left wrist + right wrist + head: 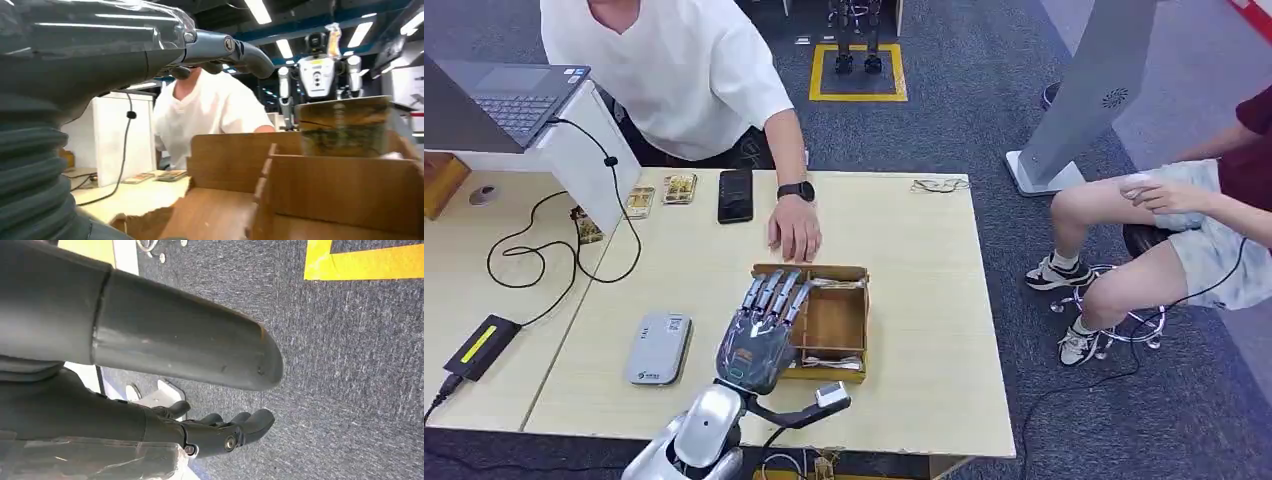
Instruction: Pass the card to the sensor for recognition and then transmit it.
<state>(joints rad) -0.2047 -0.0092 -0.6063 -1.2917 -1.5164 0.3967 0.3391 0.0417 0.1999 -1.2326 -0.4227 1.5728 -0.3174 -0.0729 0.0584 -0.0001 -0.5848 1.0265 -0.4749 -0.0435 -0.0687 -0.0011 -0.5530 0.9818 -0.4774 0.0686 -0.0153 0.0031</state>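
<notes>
Standing on edge in the cardboard box (849, 272), card (344, 126), left robot hand (762, 330) empty, outstretched, right robot hand (220, 432) empty.

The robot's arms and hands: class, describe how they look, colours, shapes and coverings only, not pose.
The left arm is rounded polished silver, with a black bracket at the wrist. The left hand is dark grey with silvery fingers, a clear plastic film over its back. The right hand is dark grey, with a thick smooth thumb.
</notes>
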